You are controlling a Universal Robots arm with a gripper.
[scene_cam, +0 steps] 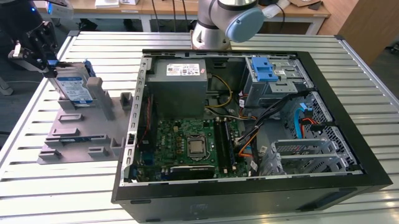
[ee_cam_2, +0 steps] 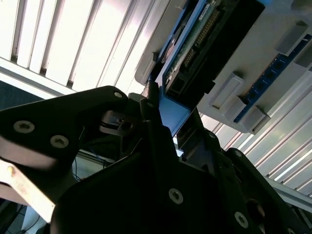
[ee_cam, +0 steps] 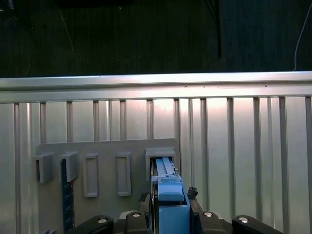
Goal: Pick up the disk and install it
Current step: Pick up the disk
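The disk (scene_cam: 72, 86) is a silver drive with a blue-and-white label and a blue frame. It stands on edge in a slot at the far end of the grey fixture plate (scene_cam: 81, 135), at the exterior view's left. My gripper (scene_cam: 52, 69) is over its upper end. In the first wrist view the disk's blue frame (ee_cam: 169, 204) sits between the black fingers (ee_cam: 191, 193), which press on both sides, and its far end still lies in the fixture slot (ee_cam: 161, 157). The second wrist view shows the disk's green circuit side (ee_cam_2: 195, 44) leading into the gripper (ee_cam_2: 163, 119).
An open computer case (scene_cam: 349, 116) lies at the exterior view's right, with a grey power-supply box (scene_cam: 181, 79), a motherboard (scene_cam: 193, 144) and a silver drive cage with a blue latch (scene_cam: 265, 70). The arm's base (scene_cam: 212, 28) stands behind the case. The table (scene_cam: 56, 191) is slatted aluminium.
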